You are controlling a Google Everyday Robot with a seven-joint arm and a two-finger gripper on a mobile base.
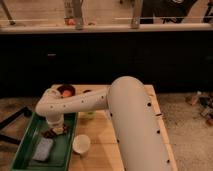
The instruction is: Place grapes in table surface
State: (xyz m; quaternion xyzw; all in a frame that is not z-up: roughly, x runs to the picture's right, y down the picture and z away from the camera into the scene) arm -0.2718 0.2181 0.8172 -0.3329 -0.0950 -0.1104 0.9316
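The grapes (49,134), a small dark reddish cluster, lie in the green tray (24,150) at the left of the table surface (100,147). My gripper (56,128) points straight down into the tray, pressed onto the cluster's middle and shut on it. The grapes still rest on the tray floor and are partly hidden by the gripper. My thick white arm (135,125) crosses the tan tabletop from the lower right and covers much of it.
A white cup (81,144) stands on the table just right of the tray. A blue-grey pad (43,149) lies in the tray's near half. A dark red bowl with orange food (65,91) and a small green object (89,115) sit farther back.
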